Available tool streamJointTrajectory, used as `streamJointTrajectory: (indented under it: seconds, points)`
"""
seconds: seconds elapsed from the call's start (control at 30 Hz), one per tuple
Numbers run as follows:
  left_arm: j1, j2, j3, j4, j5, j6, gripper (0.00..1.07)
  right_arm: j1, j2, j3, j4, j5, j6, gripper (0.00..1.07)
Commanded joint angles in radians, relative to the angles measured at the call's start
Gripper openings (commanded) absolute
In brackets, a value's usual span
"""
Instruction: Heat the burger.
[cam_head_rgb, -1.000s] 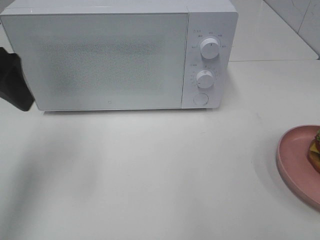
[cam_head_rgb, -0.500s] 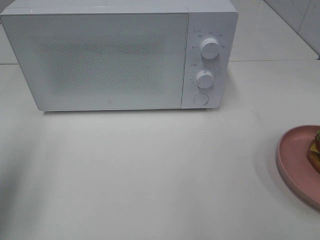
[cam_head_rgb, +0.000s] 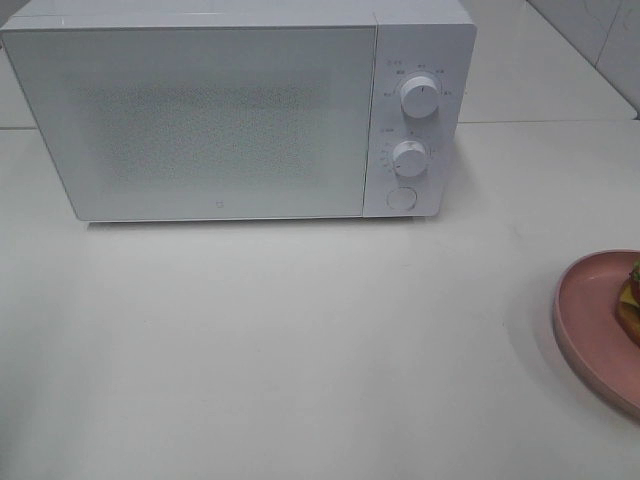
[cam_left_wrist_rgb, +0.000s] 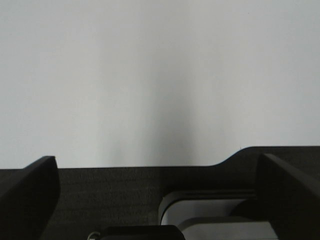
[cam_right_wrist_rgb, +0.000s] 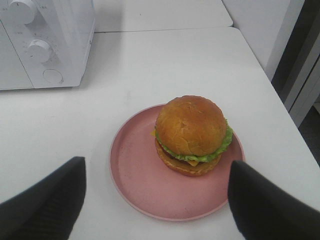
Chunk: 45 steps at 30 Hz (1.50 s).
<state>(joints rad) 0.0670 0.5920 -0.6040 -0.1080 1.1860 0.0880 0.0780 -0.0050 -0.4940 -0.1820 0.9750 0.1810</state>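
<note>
1. Burger (cam_right_wrist_rgb: 192, 134) sits whole on the plate (cam_right_wrist_rgb: 135, 175) in my right wrist view; overhead shows only its edge (cam_head_rgb: 631, 300).
2. Right gripper (cam_right_wrist_rgb: 157, 200) hangs spread above it, empty.
3. Left gripper (cam_left_wrist_rgb: 160, 195) released, over bare table (cam_left_wrist_rgb: 160, 75).
4. Microwave (cam_head_rgb: 220, 120) door is closed.

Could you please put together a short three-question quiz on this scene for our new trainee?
1. True or false: the microwave door is shut.
2. What does the burger rest on? A) the bare table B) a pink plate C) the microwave's top
3. Fill in: the right gripper stands ____, with the burger ahead of it.

Key: 1 true. 2 B, the pink plate. 3 open; both fingers are spread wide and hold nothing.
</note>
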Motion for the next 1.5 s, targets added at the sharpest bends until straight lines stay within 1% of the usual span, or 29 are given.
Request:
streamJointTrajectory:
  seconds: [0.03,0.07,0.1,0.13,0.17,0.2,0.23,0.27,0.3,0.37,0.43,0.47,0.53,1.5]
  points:
    - [0.004,-0.165,0.054,0.004,-0.043,-0.002,0.98,-0.008,-0.026,0.005,0.001,-0.01,-0.013,0.76]
    - [0.004,-0.198,0.052,0.004,-0.054,-0.002,0.98,-0.008,-0.026,0.005,0.001,-0.01,-0.013,0.76]
    - [0.004,-0.198,0.052,0.004,-0.054,-0.002,0.98,-0.008,-0.026,0.005,0.001,-0.01,-0.013,0.76]
    - [0.004,-0.272,0.062,0.006,-0.073,-0.002,0.98,-0.008,-0.026,0.005,0.001,-0.01,-0.013,0.76]
    - [0.004,-0.272,0.062,0.006,-0.073,-0.002,0.98,-0.008,-0.026,0.005,0.001,-0.01,-0.013,0.76]
    - [0.004,-0.313,0.073,0.009,-0.088,-0.002,0.98,-0.008,-0.026,0.005,0.001,-0.01,-0.013,0.76]
    - [0.004,-0.392,0.089,0.012,-0.117,-0.005,0.98,-0.008,-0.026,0.005,0.001,-0.01,-0.013,0.76]
    - [0.004,-0.392,0.089,0.012,-0.117,-0.005,0.98,-0.008,-0.026,0.005,0.001,-0.01,-0.013,0.76]
    - [0.004,-0.456,0.088,0.021,-0.117,-0.006,0.98,-0.008,-0.026,0.005,0.001,-0.01,-0.013,0.76]
    - [0.004,-0.486,0.088,0.029,-0.117,-0.006,0.98,-0.008,-0.026,0.005,0.001,-0.01,-0.013,0.76]
    - [0.004,-0.557,0.088,0.048,-0.117,-0.006,0.98,-0.008,-0.026,0.005,0.001,-0.01,-0.013,0.76]
    - [0.004,-0.557,0.088,0.048,-0.117,-0.006,0.98,-0.008,-0.026,0.005,0.001,-0.01,-0.013,0.76]
    - [0.004,-0.622,0.088,0.05,-0.117,-0.006,0.98,-0.008,-0.026,0.005,0.001,-0.01,-0.013,0.76]
    - [0.004,-0.614,0.088,0.047,-0.117,-0.006,0.98,-0.008,-0.023,0.005,0.001,-0.01,-0.013,0.76]
